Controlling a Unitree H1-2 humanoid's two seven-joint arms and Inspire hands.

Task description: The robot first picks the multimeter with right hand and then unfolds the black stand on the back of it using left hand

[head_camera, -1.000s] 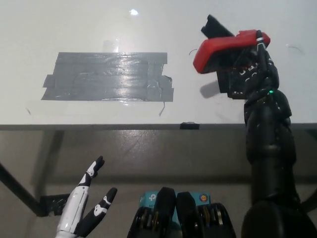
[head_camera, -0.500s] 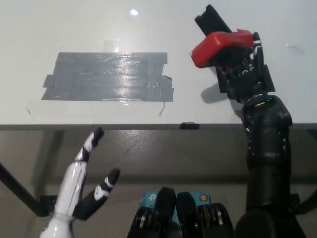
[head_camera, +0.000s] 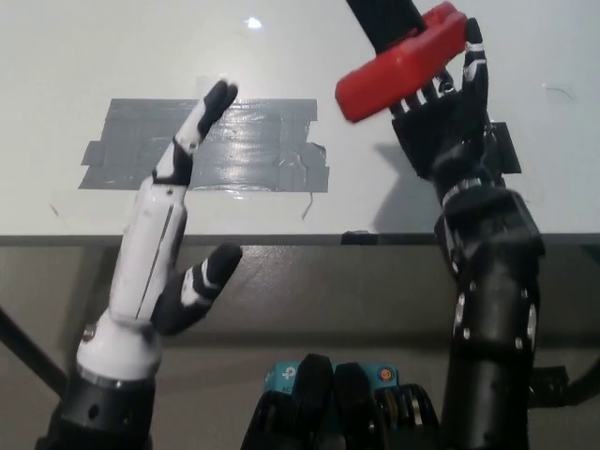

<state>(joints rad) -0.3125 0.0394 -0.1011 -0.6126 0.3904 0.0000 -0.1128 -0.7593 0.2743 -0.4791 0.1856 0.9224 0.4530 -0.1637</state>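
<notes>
My black right hand (head_camera: 439,112) is shut on the multimeter (head_camera: 401,58), a red-cased unit with a black part sticking up toward the top edge. It is held raised above the white table (head_camera: 281,56), tilted with its left end lower. My white left hand (head_camera: 169,234) is open, raised at the left, its fingers pointing up over the grey tape patch (head_camera: 206,145). It is well apart from the multimeter. The black stand on the back cannot be made out clearly.
A patch of grey tape strips lies on the table at centre left. A small black tape square (head_camera: 502,150) shows beside my right wrist. The table's front edge (head_camera: 281,240) runs across the middle, with floor below it.
My right hand has lifted the multimeter higher and slightly to the left. My left hand has risen from the lower left up over the table edge toward the tape patch.
</notes>
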